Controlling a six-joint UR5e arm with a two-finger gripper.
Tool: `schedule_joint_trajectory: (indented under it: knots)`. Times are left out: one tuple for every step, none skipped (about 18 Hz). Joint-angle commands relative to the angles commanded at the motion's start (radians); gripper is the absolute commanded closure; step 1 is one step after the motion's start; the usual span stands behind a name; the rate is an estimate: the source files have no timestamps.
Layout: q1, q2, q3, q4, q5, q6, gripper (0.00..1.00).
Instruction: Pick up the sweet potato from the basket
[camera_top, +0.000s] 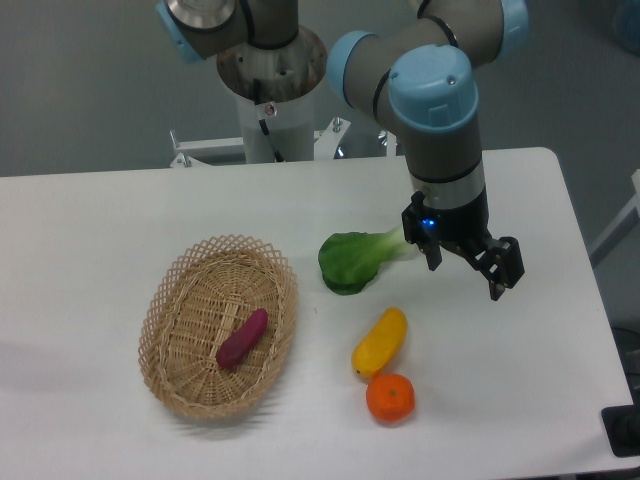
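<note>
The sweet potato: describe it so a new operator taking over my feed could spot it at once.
Find the oval wicker basket on the left half of the white table, the largest item there. The sweet potato lies alone on its woven floor, slanted, near the middle. It is a slim magenta-purple root with tapered ends; the yellow vegetable, orange fruit and leafy green all sit outside the basket.

table (120, 215): white, rounded corners
basket (180, 290): oval wicker, left part of the table
bok choy (352, 260): green, near the middle
yellow vegetable (381, 341): right of the basket, below the bok choy
orange fruit (390, 398): just below the yellow vegetable
</note>
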Motion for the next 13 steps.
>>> schedule_joint_trajectory:
  knots:
    - [0.002, 0.0, -0.002, 0.0, 0.0, 0.0, 0.0]
    - [0.002, 0.0, -0.002, 0.0, 0.002, 0.0, 0.0]
    - [0.0, 0.005, 0.002, -0.002, 0.002, -0.003, 0.0]
    - [-0.002, 0.006, -0.006, 0.0, 0.003, -0.008, 0.0]
    - [-0.003, 0.006, -0.012, 0.0, 0.002, -0.017, 0.0]
    - [-0.005, 0.008, -0.02, 0.0, 0.002, -0.031, 0.0]
    - [-0.005, 0.012, -0.026, 0.0, -0.003, -0.052, 0.0]
    - [-0.006, 0.014, -0.029, 0.0, -0.012, -0.081, 0.0]
    - [-0.008, 0.014, -0.031, 0.0, -0.018, -0.109, 0.0]
    - [-0.02, 0.014, -0.04, 0.003, -0.026, -0.138, 0.0]
    - [-0.029, 0.015, -0.046, 0.008, -0.029, -0.176, 0.0]
    - [-0.04, 0.014, -0.046, 0.009, -0.029, -0.233, 0.0]
    - [-0.054, 0.012, -0.048, 0.009, -0.028, -0.297, 0.0]
